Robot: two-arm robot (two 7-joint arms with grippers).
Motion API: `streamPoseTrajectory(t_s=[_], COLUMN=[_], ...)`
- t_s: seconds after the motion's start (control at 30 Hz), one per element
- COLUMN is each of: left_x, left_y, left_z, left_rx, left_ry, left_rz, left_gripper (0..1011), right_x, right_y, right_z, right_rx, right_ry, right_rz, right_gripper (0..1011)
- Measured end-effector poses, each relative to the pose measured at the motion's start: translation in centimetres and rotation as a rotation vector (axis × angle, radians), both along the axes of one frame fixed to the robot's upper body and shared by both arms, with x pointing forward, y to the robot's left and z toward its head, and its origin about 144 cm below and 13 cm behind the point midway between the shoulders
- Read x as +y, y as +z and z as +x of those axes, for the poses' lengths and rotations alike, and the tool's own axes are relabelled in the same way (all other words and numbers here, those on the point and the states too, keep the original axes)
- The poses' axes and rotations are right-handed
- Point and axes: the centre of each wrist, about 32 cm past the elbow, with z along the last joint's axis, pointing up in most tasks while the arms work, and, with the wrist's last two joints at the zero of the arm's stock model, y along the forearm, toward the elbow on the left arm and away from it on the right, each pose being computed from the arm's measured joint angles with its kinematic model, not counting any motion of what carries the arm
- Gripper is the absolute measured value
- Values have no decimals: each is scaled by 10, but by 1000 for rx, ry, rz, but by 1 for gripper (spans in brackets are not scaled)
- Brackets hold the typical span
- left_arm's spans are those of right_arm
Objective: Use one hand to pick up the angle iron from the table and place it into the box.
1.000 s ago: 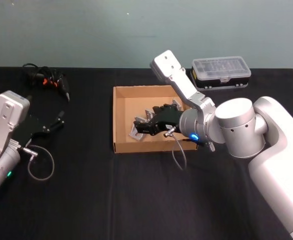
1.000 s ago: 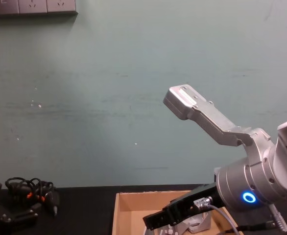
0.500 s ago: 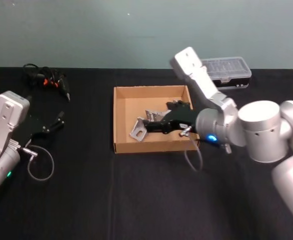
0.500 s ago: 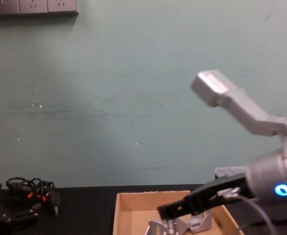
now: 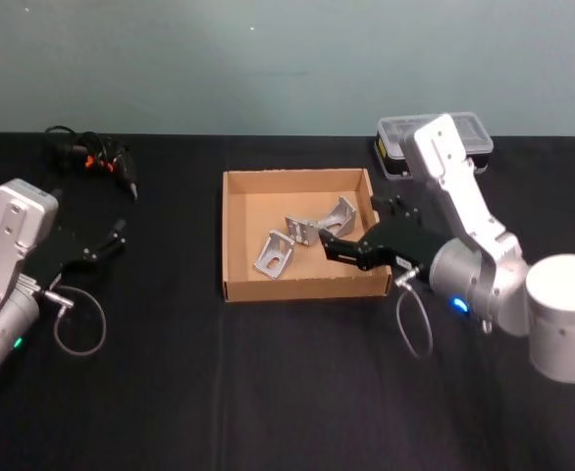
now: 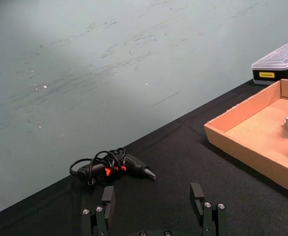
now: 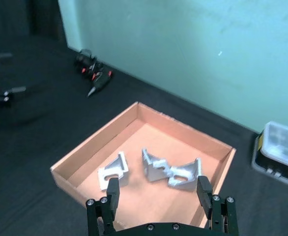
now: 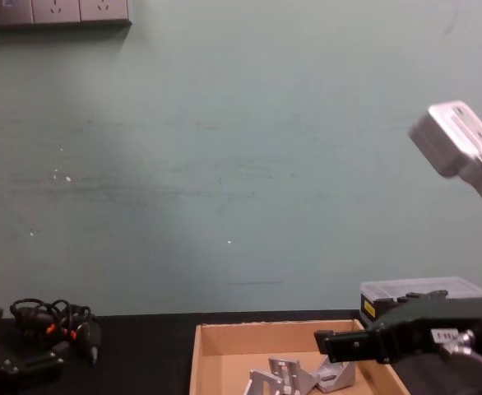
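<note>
Hovering open-jawed over the box (image 5: pixel 236 235), the right gripper (image 5: pixel 333 247) is empty; angle irons (image 7: pixel 171 171) lie inside

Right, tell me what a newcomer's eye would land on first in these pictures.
First the tan cardboard box at the middle of the black table, with angle irons lying inside it. Next the right pincer, open and empty, at the box's right wall on its silver-grey arm with a blue ring light. After that, the left pincer parked open at the table's left, and a tangled black cable at the far left.
</note>
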Motion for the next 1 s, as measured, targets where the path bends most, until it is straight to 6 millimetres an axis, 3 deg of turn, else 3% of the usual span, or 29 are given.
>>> streamPoseTrajectory(t_s=[0.4, 1.0], left_x=[0, 0], left_y=[0, 0], left_z=[0, 0], left_rx=[0, 0], left_ry=[0, 0], left_rz=[0, 0], left_gripper=[1000, 1000], right_x=[15, 17], right_y=[-47, -49], right_z=[-14, -13], right_rx=[-220, -226], right_ry=[-90, -93], right_rz=[31, 29], right_gripper=[1003, 1003])
